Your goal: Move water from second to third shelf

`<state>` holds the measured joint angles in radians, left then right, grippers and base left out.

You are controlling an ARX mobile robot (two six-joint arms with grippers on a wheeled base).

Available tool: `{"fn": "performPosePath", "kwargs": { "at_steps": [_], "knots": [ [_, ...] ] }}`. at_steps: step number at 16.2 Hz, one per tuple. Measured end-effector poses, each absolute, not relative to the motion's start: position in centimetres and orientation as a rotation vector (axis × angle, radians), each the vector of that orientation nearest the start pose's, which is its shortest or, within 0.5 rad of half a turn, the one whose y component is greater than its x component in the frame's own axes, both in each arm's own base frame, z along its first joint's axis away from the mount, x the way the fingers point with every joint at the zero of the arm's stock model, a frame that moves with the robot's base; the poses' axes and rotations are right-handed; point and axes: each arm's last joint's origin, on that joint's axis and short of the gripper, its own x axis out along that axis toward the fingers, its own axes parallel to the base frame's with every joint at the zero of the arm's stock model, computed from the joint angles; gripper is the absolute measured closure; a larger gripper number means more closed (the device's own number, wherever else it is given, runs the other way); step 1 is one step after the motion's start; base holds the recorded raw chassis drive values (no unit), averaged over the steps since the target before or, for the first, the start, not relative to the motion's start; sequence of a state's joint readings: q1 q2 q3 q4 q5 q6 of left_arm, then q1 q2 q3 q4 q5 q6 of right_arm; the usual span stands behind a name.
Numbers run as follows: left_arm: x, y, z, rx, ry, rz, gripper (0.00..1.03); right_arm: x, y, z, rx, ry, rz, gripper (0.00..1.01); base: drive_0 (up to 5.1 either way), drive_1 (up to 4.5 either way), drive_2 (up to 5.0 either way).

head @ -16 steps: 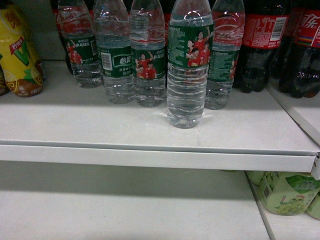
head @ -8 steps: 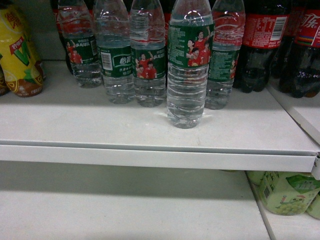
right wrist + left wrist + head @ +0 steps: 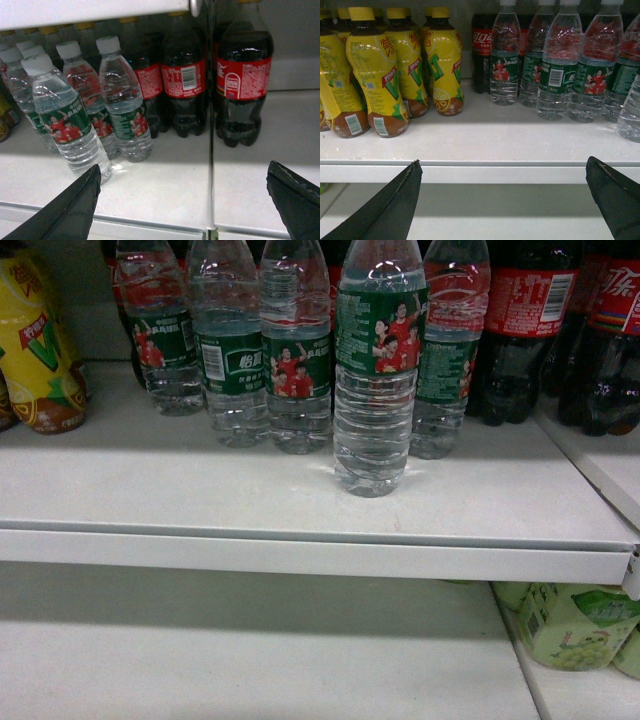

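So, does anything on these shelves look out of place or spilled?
Nothing spilled or damaged. Only one water bottle stands ahead of its row, nearer the shelf edge. All bottles stand upright.

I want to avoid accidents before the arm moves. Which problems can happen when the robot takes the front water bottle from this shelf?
1. The front water bottle stands just ahead of the other water bottles; an open right gripper closing wide might knock a neighbour over.
2. The cola bottles stand close on the right, so a sideways swing could hit them.
3. The shelf edge juts out below; lowering the bottle straight down might catch it.
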<state>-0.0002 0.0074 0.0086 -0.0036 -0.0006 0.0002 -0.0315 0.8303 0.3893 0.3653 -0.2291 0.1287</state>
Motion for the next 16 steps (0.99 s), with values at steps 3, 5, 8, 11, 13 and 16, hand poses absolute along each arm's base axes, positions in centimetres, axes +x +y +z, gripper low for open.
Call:
{"fn": "performPosePath", "kwargs": {
  "at_steps": [3,5,8,11,13,16],
  "knots": [
    [9.8,0.0,16.6,0.000,0.002,0.001,0.05,21.2,2.4,23.4,0.109,0.115,0.258,0.03,0.0,0.00,0.0],
    [9.8,0.0,16.6,0.000,0.002,0.001,0.05,22.4,4.7,22.1,0.082,0.132,0.306,0.03,0.0,0.00,0.0],
    [9.8,0.0,16.6,0.000,0.002,0.001,0.05,23.4,7.8,19.7,0.049,0.198,0.413,0.03,0.0,0.00,0.0],
    [9.8,0.0,16.6,0.000,0.002,0.001,0.05,24.5,9.9,19.5,0.026,0.205,0.478,0.03,0.0,0.00,0.0],
    [9.8,0.0,16.6,0.000,0.002,0.001,0.05,24.9,11.2,19.4,0.023,0.205,0.532,0.03,0.0,0.00,0.0],
    [9.8,0.0,16.6,0.000,0.002,0.001,0.05,25.5,13.7,19.4,0.016,0.200,0.603,0.03,0.0,0.00,0.0]
  ]
}}
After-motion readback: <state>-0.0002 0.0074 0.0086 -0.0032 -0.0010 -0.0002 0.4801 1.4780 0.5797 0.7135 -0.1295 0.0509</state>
